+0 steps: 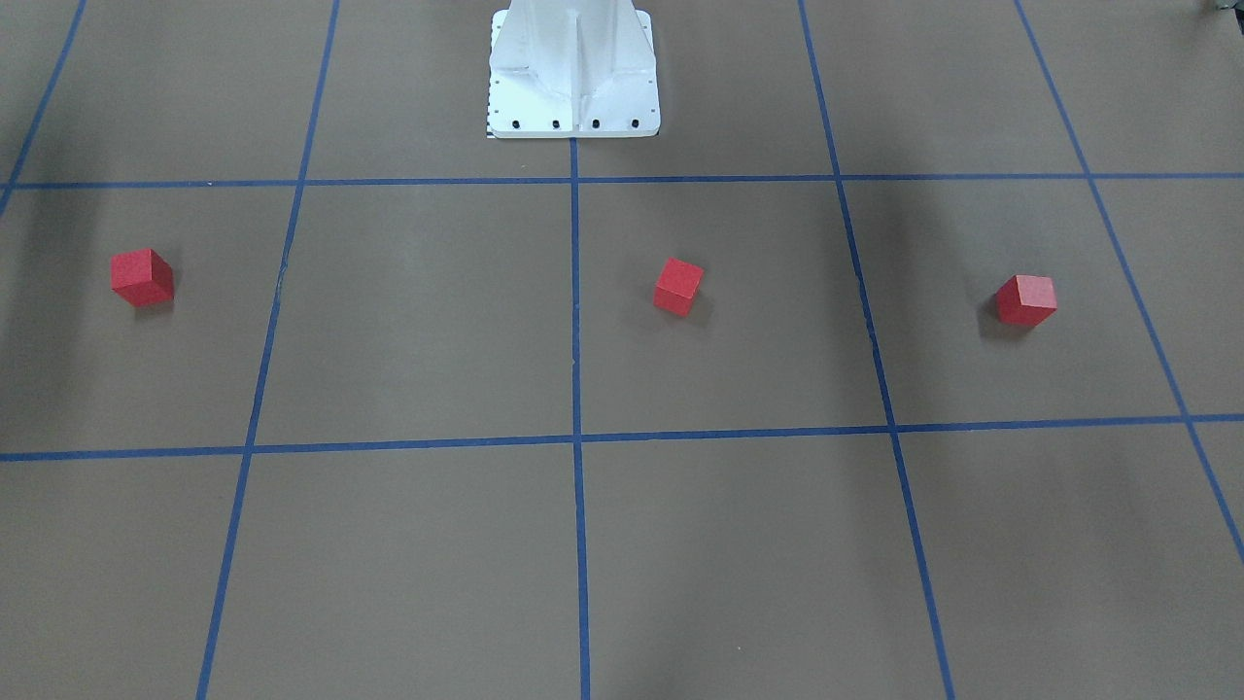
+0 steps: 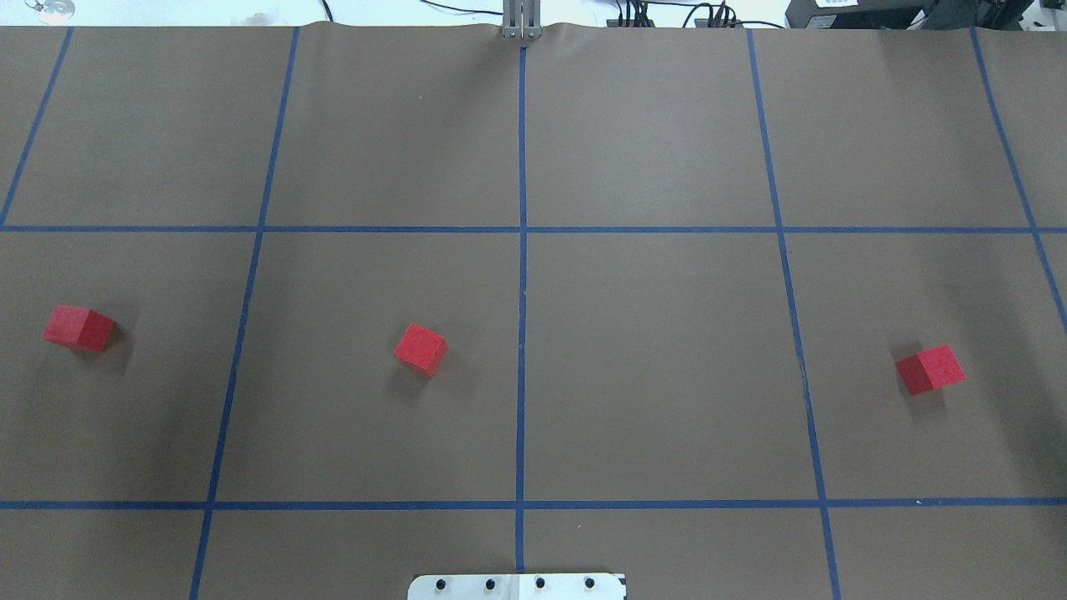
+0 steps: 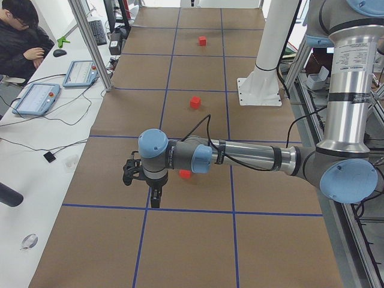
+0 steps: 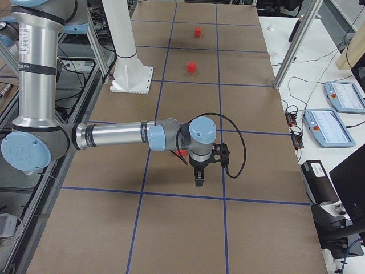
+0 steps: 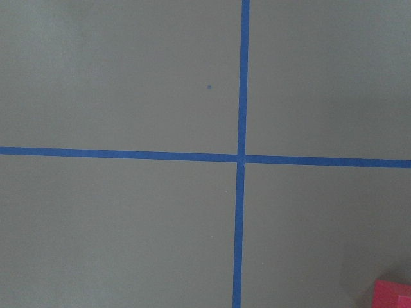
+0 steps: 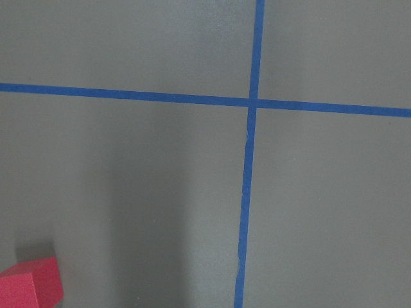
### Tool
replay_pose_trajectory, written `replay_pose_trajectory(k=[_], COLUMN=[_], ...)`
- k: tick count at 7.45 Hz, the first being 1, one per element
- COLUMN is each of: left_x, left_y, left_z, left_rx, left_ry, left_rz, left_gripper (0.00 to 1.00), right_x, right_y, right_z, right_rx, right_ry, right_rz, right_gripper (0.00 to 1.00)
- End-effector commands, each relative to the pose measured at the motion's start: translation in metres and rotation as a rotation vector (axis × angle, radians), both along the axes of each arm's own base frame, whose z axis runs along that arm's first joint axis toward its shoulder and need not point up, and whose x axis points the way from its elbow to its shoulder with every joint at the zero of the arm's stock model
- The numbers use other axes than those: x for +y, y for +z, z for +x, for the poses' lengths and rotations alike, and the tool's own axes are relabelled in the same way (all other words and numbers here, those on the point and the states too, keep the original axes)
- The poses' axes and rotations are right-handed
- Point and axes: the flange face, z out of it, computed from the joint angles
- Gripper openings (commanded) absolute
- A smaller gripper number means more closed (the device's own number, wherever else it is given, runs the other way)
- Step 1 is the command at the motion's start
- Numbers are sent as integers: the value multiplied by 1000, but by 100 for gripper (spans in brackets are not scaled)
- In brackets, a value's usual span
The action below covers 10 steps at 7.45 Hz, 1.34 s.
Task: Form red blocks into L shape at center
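Note:
Three red blocks lie apart in one row on the brown grid: one on my left, one just left of the middle line, one on my right. The center tape crossing is bare and sits beyond the middle block. In the exterior left view my left gripper hangs over the paper beside the near block. My right gripper hangs close to another block, half hidden by the arm. I cannot tell whether either is open or shut. Each wrist view shows a block corner.
The white robot pedestal stands on the middle line at my edge of the table. A person sits at a side bench with teach pendants. A metal frame post stands at the far edge. More pendants lie on the side table.

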Motion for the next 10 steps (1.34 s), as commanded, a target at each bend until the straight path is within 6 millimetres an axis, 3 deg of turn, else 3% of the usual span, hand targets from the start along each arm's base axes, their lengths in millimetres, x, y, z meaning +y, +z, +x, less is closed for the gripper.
replay_pose_trajectory(k=[1, 4, 5, 6, 7, 8, 9, 10], left_x=[2, -8, -39, -48, -69, -90, -88, -89], left_y=[-2, -11, -64, -91, -139, -189, -230, -275], left_z=[1, 5, 30, 70, 123, 170, 240, 285], left_rx=[13, 15, 22, 29, 56, 108, 153, 168], left_ry=[-49, -56, -14, 56, 80, -19, -82, -150], left_rz=[-42, -2, 83, 129, 154, 58, -55, -92], left_gripper=[100, 100, 100, 100, 100, 100, 100, 100], right_x=[-3, -5, -4, -3, -2, -2, -4, -6], right_y=[-4, -9, -11, -11, -10, -10, -11, -13], right_z=[0, -1, 0, 0, 0, 0, -1, -1], right_rx=[-1, -2, -2, -2, -3, -3, -3, -2], right_ry=[0, 0, 0, 1, 1, 1, -1, 0], right_rz=[8, 19, 22, 21, 18, 19, 23, 27], right_gripper=[100, 100, 100, 100, 100, 100, 100, 100])
